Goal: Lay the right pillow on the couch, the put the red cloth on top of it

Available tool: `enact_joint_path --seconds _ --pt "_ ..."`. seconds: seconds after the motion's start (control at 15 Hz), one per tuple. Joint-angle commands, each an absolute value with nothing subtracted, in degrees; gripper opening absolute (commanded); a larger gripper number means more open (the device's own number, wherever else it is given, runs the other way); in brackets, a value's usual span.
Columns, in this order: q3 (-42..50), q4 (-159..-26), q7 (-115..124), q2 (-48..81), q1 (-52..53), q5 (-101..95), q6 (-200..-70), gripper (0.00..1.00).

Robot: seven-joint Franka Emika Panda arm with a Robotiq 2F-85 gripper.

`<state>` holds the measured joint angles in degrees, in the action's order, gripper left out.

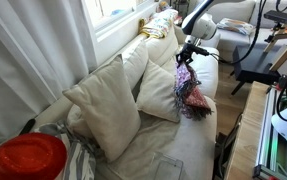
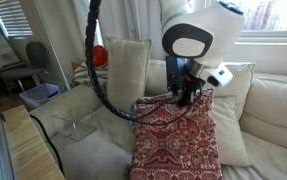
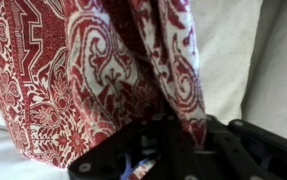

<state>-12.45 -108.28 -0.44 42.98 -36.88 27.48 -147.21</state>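
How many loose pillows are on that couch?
2. A big pillow leans nearest this exterior camera; a smaller pillow is just beyond it, beside the hanging red cloth. Others may be hidden.

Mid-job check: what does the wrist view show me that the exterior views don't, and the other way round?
Wrist only: the red cloth close up, its paisley pattern bunched where it enters the jaws. Exterior only: the arm, the pillows and the couch beneath. Shared: the cloth hanging from shut jaws over cream upholstery.
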Motion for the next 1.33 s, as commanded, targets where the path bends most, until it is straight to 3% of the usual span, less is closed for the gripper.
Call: enact_joint_path --seconds 0.0,0.6,1.07,1.27 --pt "-14.5 -113.3 -6.2 35.3 -35.4 34.9 -147.6 0.04" --pt "-16.4 -108.0 -29.9 32.1 -30.8 64.2 -145.1 0.04" --pt "-7.6 -97.3 -49.0 43.5 -23.6 84.6 -145.2 0.04" --pt "-2.6 -93.1 -46.9 49.4 -19.4 83.5 -144.4 0.04"
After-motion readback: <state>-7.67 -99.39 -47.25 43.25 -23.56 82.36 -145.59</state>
